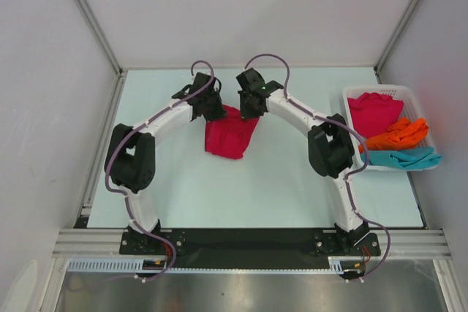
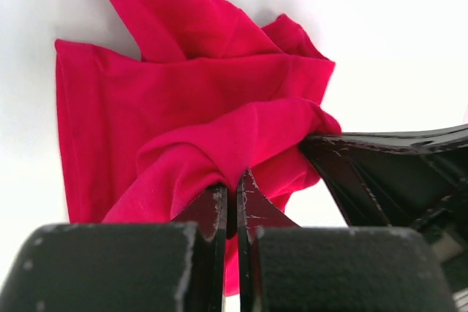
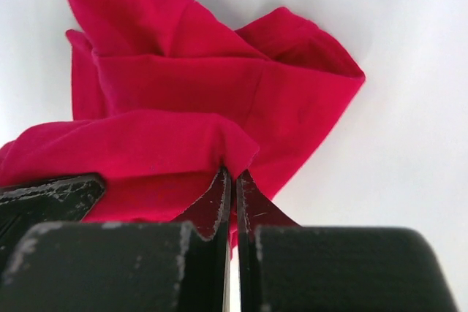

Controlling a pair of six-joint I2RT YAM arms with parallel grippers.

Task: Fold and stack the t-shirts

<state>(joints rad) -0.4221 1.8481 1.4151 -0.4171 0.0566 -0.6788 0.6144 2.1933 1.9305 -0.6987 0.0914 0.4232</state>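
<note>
A crimson red t-shirt hangs bunched between my two grippers over the middle of the table. My left gripper is shut on a fold of its upper edge. My right gripper is shut on another fold of the same shirt, close beside the left one. In both wrist views the red cloth droops below the fingertips in loose folds. More t-shirts lie in the basket at the right: a crimson one, an orange one and a teal one.
A white slatted plastic basket stands at the table's right edge. White walls with metal posts close in the table at the back and both sides. The pale table top lies beyond the arms' bases.
</note>
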